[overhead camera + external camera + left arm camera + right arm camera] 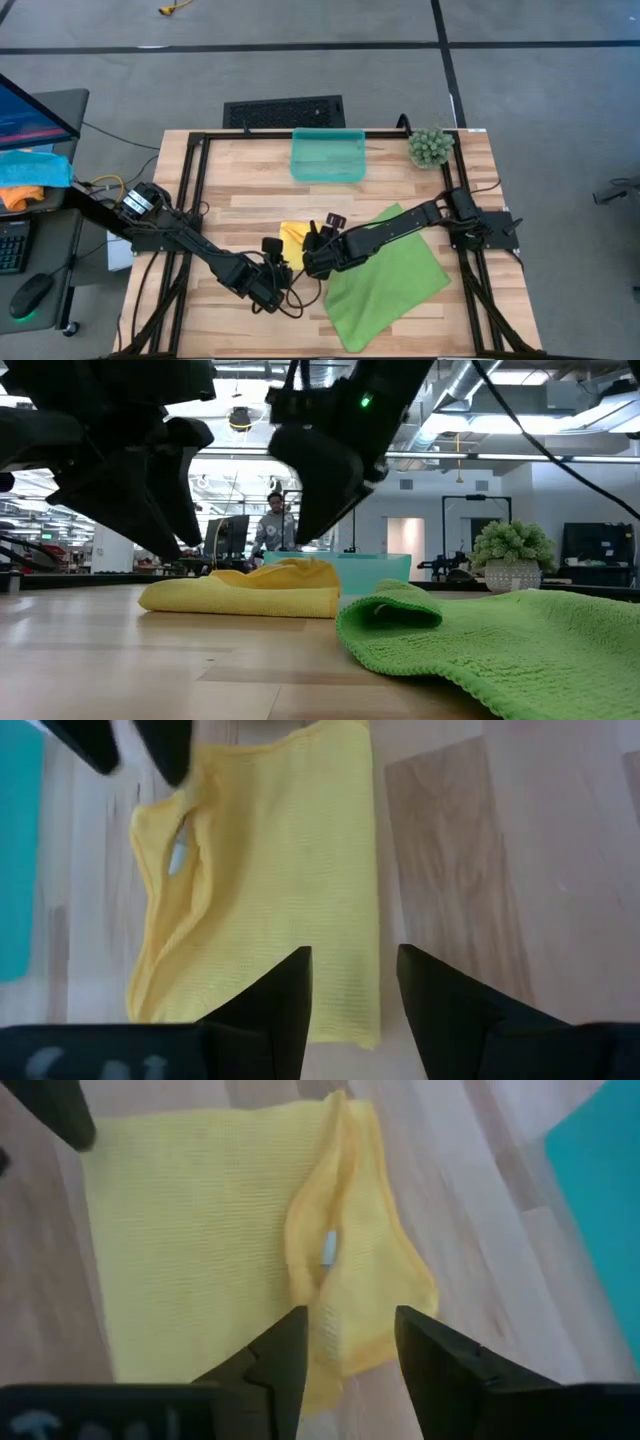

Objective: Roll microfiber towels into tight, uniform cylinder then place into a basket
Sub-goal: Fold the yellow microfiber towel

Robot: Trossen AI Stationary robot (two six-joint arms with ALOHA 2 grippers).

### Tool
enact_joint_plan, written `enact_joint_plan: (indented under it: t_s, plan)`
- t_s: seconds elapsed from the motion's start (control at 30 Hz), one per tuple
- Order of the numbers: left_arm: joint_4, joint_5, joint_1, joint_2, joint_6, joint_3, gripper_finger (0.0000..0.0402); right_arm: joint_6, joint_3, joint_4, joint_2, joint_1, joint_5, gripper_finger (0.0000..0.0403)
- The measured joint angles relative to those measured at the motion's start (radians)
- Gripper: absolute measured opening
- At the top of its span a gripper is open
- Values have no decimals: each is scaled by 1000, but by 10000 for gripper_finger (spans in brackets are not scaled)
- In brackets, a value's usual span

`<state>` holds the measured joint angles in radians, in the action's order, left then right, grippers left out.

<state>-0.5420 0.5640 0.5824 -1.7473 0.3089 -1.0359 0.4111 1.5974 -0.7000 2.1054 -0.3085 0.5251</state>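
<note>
The yellow towel (292,236) lies on the table near the middle, partly folded, with a bunched fold along one side (330,1270). It also shows in the low view (250,595) and the left wrist view (280,870). My left gripper (355,980) is open just above the towel's near edge. My right gripper (350,1340) is open just above the bunched fold. In the low view both grippers stand a little above the towel. The green towel (385,280) lies spread at the right, its left corner curled over (395,610). The teal basket (328,155) stands at the far middle.
A small potted plant (430,147) stands at the far right corner. A black vented panel (285,112) lies on the floor beyond the table. Black frame rails (190,200) run along the table's sides. A person (272,525) stands far off in the room.
</note>
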Motion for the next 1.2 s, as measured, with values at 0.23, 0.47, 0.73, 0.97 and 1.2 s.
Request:
enact_joint_plan:
  t_s: [0.23, 0.47, 0.73, 0.97, 1.2]
  plan:
    - [22, 0, -14, 0, -28, 0, 142, -62, 0, -83, -53, -45, -1, 155]
    - [23, -10, -14, 0, -20, 0, 142, -232, -4, 11, -10, -99, -38, 139]
    - [-20, -56, 8, 0, 90, 0, 142, -246, -2, 79, 56, -29, -124, 113]
    - [-122, -55, 40, 0, 198, 0, 142, -162, -2, 79, 86, 31, -126, 98]
    - [-114, -46, 46, 0, 180, 0, 142, -62, 0, 51, 83, 62, -48, 79]
